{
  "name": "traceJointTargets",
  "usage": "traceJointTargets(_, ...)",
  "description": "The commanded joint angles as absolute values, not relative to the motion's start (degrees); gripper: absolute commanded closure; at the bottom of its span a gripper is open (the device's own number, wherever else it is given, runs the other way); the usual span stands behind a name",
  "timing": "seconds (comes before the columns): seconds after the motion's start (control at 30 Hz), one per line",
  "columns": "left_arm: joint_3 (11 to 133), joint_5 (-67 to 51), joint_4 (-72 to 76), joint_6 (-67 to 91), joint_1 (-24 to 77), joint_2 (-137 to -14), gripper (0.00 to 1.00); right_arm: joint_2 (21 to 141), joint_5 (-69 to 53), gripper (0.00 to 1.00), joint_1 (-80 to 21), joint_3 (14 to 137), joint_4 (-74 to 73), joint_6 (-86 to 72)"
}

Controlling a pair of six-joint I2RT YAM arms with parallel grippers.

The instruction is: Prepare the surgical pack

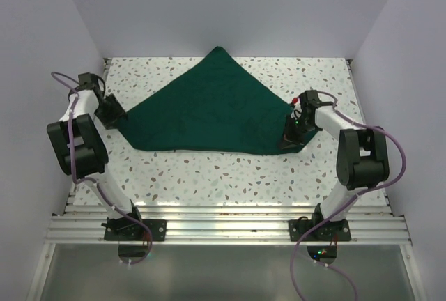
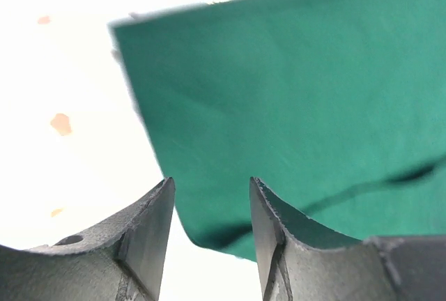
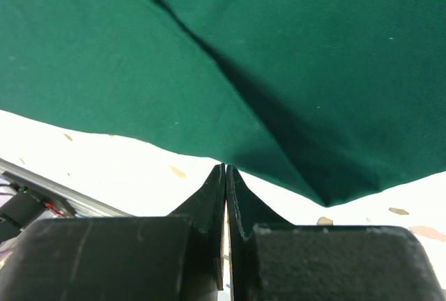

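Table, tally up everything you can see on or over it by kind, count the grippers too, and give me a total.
Green cloth drape: 1
Grippers: 2 (left gripper, right gripper)
Total: 3

A white, speckled tabletop lies brightly lit between plain pale walls at 9, 12 and 3 o'clock, with ribbed aluminium rails at 6 o'clock.
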State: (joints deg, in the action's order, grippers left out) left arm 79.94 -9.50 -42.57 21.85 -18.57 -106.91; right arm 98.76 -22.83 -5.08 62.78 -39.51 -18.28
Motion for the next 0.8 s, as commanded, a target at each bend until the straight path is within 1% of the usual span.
traceJointTargets(0.0,84.72,-5.82,-43.50,22.06,-21.35,-111.70,0.48,100.45,-21.45,1.00,-4.92,64.51,-39.64,-19.25)
traceJointTargets(0.07,87.70,-3.53,-44.56,21.27,-21.71,-113.89,0.48,101.60,-21.62,1.00,-5.01,65.48,-39.99,-19.07)
traceJointTargets(0.17,90.96,-1.67,-43.69,19.17,-22.67,-116.71,0.43,102.39,-22.93,1.00,-5.01,66.09,-39.90,-19.25)
traceJointTargets(0.27,95.17,-4.30,-45.08,17.15,-23.11,-121.35,0.45,102.92,-23.64,1.00,-4.92,65.83,-39.38,-19.07)
traceJointTargets(0.3,97.27,-3.00,-45.35,16.70,-23.12,-122.33,0.46,103.01,-23.99,1.00,-5.01,65.57,-39.29,-19.16)
traceJointTargets(0.4,99.31,-3.87,-44.04,13.81,-23.20,-124.54,0.45,103.53,-24.43,1.00,-5.01,65.74,-39.37,-19.07)
traceJointTargets(0.5,101.68,-2.11,-46.40,11.52,-23.20,-127.52,0.45,104.06,-24.70,1.00,-5.01,66.18,-39.46,-18.99)
traceJointTargets(0.7,92.83,-4.83,-41.94,9.41,-23.03,-125.34,0.43,104.94,-25.40,1.00,-5.10,66.27,-39.11,-19.07)
traceJointTargets(0.77,91.85,-5.88,-41.84,9.14,-22.77,-125.33,0.43,105.03,-25.57,1.00,-5.01,66.27,-39.11,-19.07)
